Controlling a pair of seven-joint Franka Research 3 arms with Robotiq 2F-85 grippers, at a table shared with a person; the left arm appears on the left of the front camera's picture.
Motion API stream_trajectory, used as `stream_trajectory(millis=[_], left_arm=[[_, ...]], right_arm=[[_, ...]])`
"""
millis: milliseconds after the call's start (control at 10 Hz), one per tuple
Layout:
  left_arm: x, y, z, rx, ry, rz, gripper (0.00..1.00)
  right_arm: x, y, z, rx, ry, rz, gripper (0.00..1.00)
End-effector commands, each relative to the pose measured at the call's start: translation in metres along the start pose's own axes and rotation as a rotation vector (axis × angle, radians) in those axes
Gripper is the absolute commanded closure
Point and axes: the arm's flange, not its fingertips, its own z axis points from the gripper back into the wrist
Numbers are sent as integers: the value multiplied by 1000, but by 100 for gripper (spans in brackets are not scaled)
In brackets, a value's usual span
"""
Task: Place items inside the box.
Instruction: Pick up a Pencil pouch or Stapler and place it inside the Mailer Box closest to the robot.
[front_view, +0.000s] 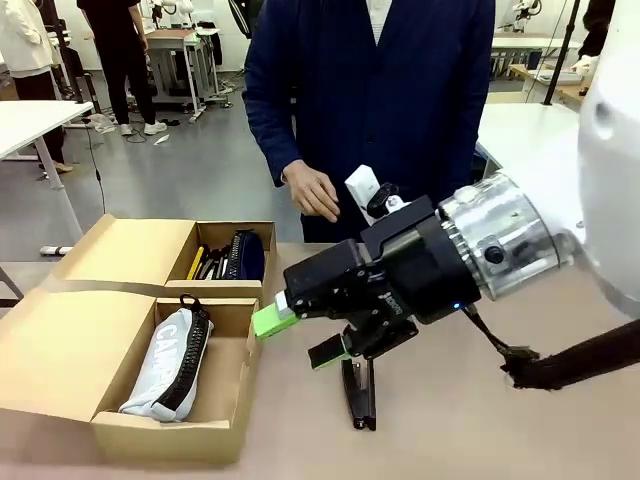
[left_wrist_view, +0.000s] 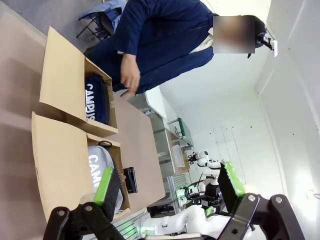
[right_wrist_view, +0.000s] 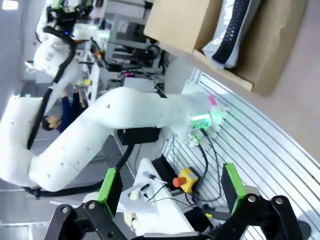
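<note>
Hovering by the slim black stapler (front_view: 360, 395): right pincer (front_view: 303, 337), green pads spread wide.

We see two boxes (front_view: 60, 330) at lower left of the front view, on the table (front_view: 480, 430), one behind the other. Far box: far pencil case (front_view: 247, 255) at its right side, knife (front_view: 196, 262) left of it. Near box: near pencil case (front_view: 170, 362). Stapler (front_view: 360, 392) sits on the table right of the boxes, lower centre, just below the right gripper (front_view: 299, 336) in frame. Person's hand (front_view: 312, 192) is behind, upper centre.
</note>
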Motion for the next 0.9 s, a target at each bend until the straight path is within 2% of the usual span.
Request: stream_trajectory(millis=[0,100,200,300,500,600,800], left_arm=[[1,-2,0,-24,-10,-17,0],[1,-2,0,-24,-10,-17,0],[1,-2,0,-24,-10,-17,0],[1,-2,0,-24,-10,-17,0],[1,-2,0,-24,-10,-17,0],[1,-2,0,-24,-10,-17,0],[1,-2,0,-24,-10,-17,0]], right_arm=[[2,12,-5,-39,4,0,0],[0,0,0,0,0,0,0],[9,2,3,41,87,48,0],[23,-10,33,83,27,2,0],[44,-63,112,118,-47,-86,0],[44,-91,143,153,-39,-125,0],[12,-144,203,222,0,-134,0]])
